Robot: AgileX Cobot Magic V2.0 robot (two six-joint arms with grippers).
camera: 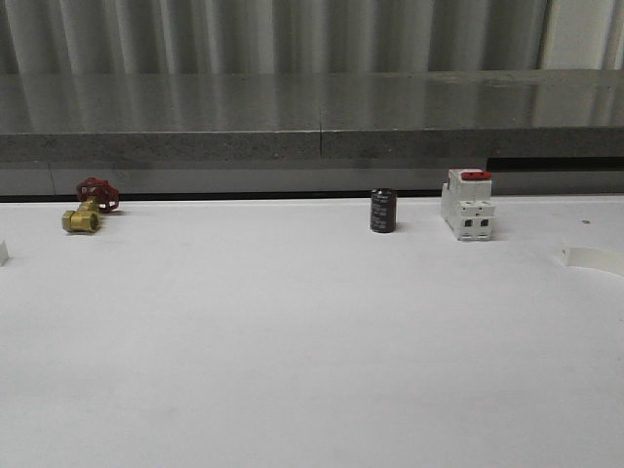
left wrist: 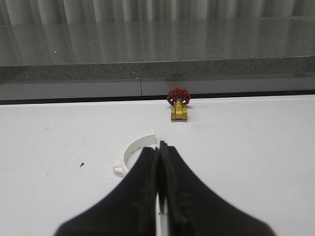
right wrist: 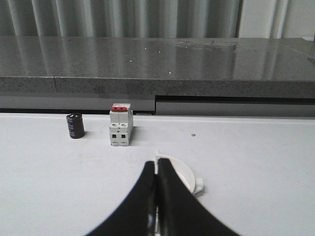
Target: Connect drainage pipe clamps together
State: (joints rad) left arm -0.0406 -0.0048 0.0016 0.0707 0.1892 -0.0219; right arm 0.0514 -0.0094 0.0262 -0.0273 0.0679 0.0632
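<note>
clamp halves (left wrist: 134, 150): 2 | valve (camera: 86, 207): 1 | capacitor (camera: 382, 211): 1 | breaker (camera: 467, 205): 1

We are seeing front camera looking forward over table (camera: 312, 370); wrist cameras sitting low, left seeing valve (camera: 90, 207) and right seeing breaker (camera: 467, 205).

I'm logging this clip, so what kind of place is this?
Probably a workshop or lab test bench, not a home: a plain white table holds loose hardware, a brass valve, a breaker, a capacitor, before a grey ledge.
</note>
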